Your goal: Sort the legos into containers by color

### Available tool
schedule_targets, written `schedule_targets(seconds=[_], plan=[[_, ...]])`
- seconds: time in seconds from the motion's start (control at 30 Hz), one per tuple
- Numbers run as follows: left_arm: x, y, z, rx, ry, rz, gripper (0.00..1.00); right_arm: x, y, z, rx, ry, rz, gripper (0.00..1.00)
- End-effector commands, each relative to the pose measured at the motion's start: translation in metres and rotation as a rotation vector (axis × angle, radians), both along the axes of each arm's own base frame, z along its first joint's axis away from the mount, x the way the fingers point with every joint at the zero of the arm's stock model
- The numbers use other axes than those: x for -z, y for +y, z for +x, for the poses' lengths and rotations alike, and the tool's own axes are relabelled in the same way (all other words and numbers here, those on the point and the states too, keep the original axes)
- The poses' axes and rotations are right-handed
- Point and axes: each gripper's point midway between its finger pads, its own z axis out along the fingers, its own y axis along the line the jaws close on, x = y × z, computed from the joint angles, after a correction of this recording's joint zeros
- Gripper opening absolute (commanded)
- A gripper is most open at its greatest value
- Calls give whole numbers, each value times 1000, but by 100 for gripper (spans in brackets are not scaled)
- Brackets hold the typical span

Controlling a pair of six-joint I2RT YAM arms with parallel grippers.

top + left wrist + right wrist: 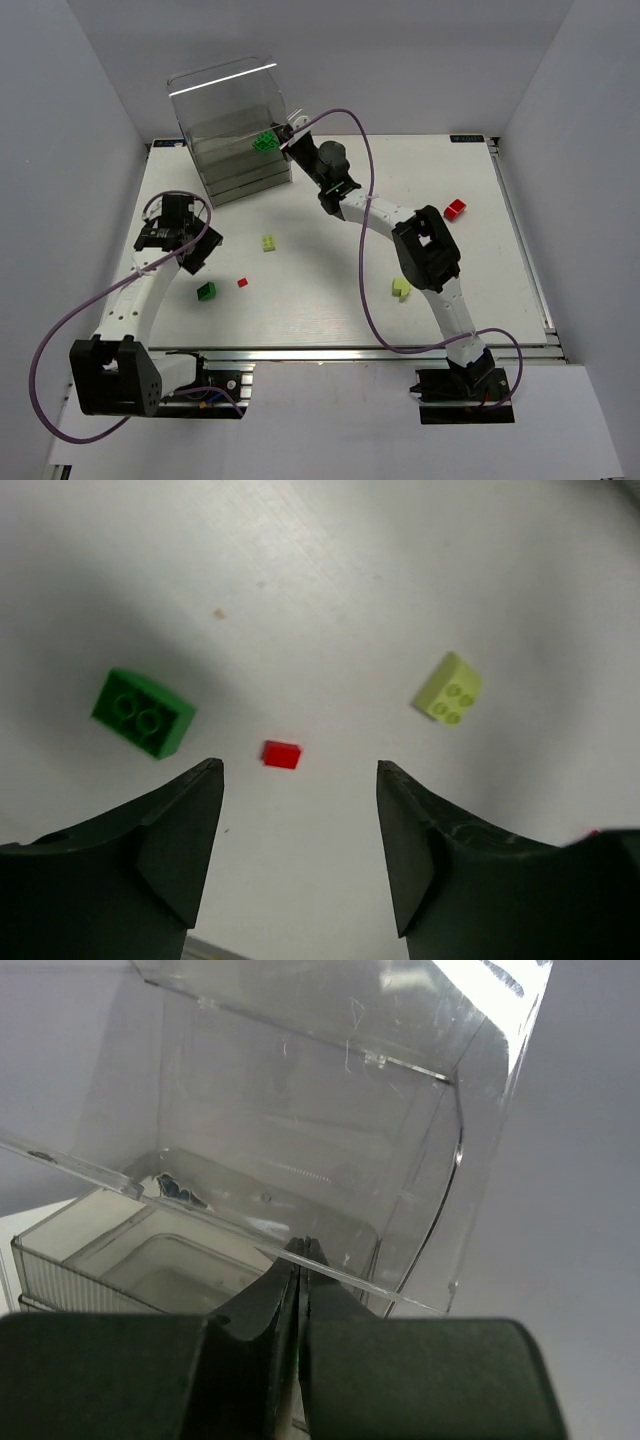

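Observation:
The clear plastic cabinet [225, 110] stands at the back left; the right wrist view shows it close up [300, 1090], with its top tier open. My right gripper [284, 141] [305, 1245] is at the cabinet's right front edge. Its jaws are pressed together with nothing between them; the top view shows a bright green brick [265, 141] close by them. My left gripper [196, 256] [300, 770] hangs open and empty over the table, just short of a tiny red brick [281, 754]. A dark green brick [143, 712] lies to its left and a yellow-green brick [448, 687] to its right.
In the top view the tiny red brick [241, 283], the dark green brick [206, 291] and the yellow-green brick [269, 242] lie left of centre. Another yellow-green brick [401, 288] lies beside the right arm. A red brick [456, 209] lies at the right.

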Motion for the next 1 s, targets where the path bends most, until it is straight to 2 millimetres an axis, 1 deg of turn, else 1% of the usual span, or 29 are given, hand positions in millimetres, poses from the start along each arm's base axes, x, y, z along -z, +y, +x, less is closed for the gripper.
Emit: schedule_targets(seconds=[0.0,0.03,0.1,0.13,0.17,0.23,0.33,0.47,0.57,0.6,0.67,0.77,0.97], plan=[[14,16,-37,-94,184,58,74,-52,-14,-14,1,-82,86,0],[19,17,-42,-107,211,58,76,-53,-14,-13,1,-84,86,0],[25,13,-47,-126,229,28,79,-50,-12,-14,-3,-77,84,0],[32,11,-53,-133,247,12,82,-50,-11,-14,-6,-78,83,0],[32,9,-56,-165,244,-12,85,-48,-10,-13,-6,-76,81,0],[42,12,-65,-241,275,-42,88,-47,-10,-13,-6,-75,80,0],[48,14,-72,-302,287,-50,92,-46,-9,-12,-6,-71,81,0],[63,13,-76,-361,321,-74,95,-43,-11,-11,0,-67,80,0],[76,7,-73,-368,348,-105,95,-40,-11,-11,3,-64,74,0],[80,7,-68,-372,344,-108,95,-41,-11,-12,3,-64,76,0],[83,6,-66,-383,342,-113,95,-38,-11,-12,3,-60,72,0],[86,10,-57,-398,318,-99,95,-37,-10,-12,1,-59,68,0],[98,18,-49,-435,332,-84,94,-36,-11,-11,0,-59,64,0]])
